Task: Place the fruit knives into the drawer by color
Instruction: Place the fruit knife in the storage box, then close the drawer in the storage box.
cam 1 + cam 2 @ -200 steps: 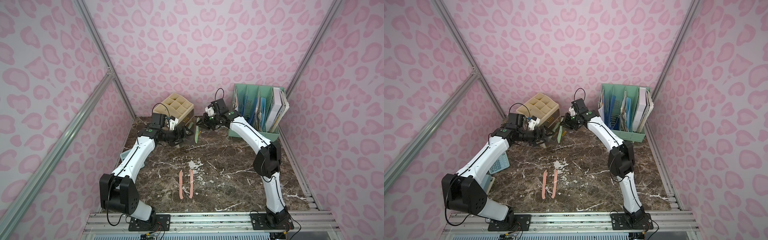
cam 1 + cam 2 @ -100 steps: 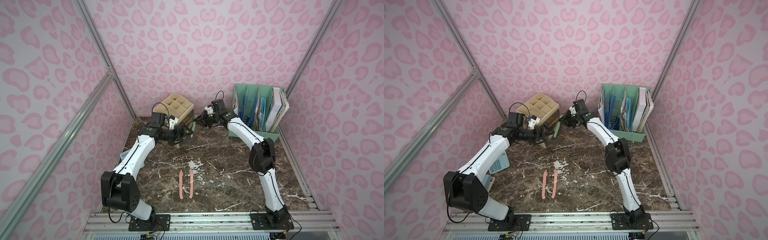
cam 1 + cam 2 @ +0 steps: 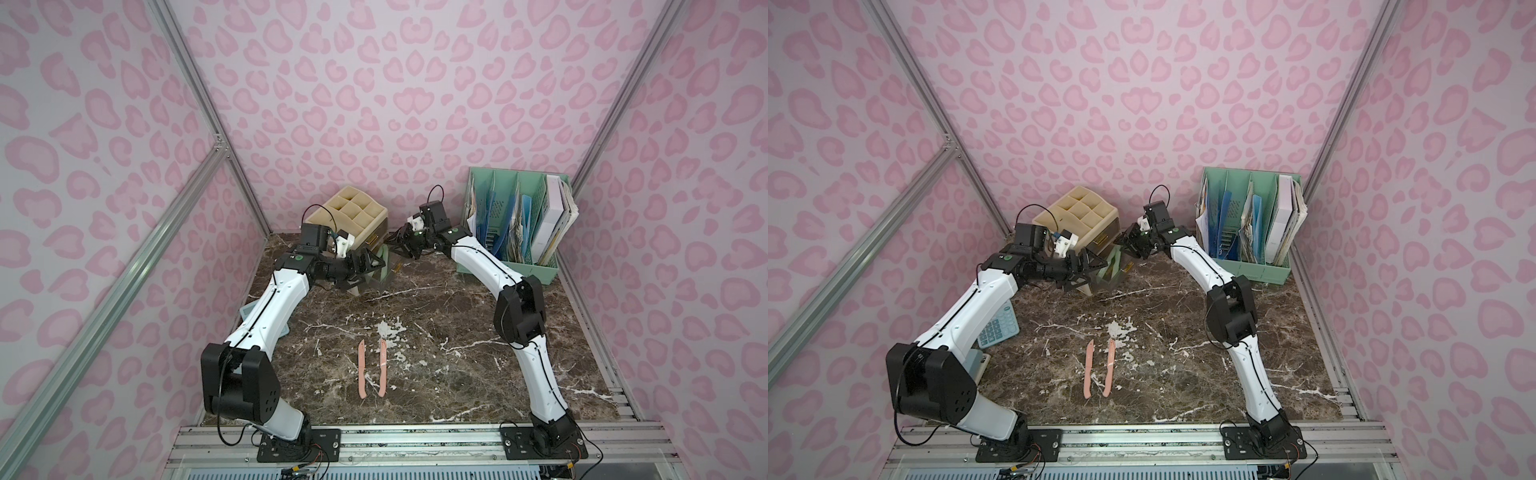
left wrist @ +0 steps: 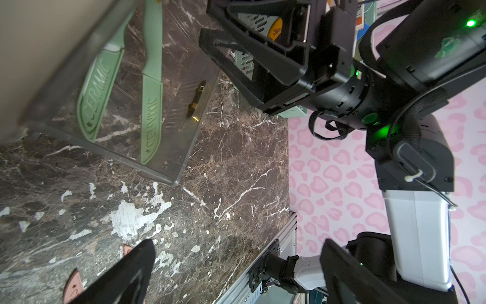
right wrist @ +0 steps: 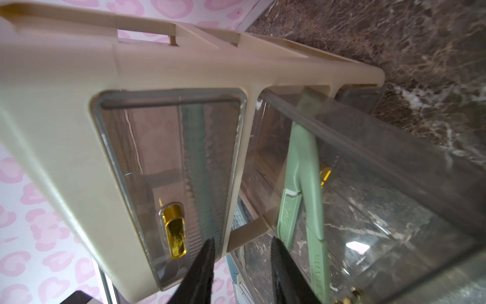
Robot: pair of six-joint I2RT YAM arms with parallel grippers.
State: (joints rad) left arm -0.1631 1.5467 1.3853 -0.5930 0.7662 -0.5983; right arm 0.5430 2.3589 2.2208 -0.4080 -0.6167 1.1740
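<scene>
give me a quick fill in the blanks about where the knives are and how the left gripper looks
1. The pulled-out clear drawer holds two ____ knives.
2. The pair of knives lying on the marble table is ____ in colour.
3. The left gripper is ____ and holds nothing.

Missing words: green; pink; open

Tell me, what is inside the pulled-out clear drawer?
Two sage green knives lie side by side in the clear drawer. Its rear part sits under the beige organizer, so that part is hidden.
</scene>
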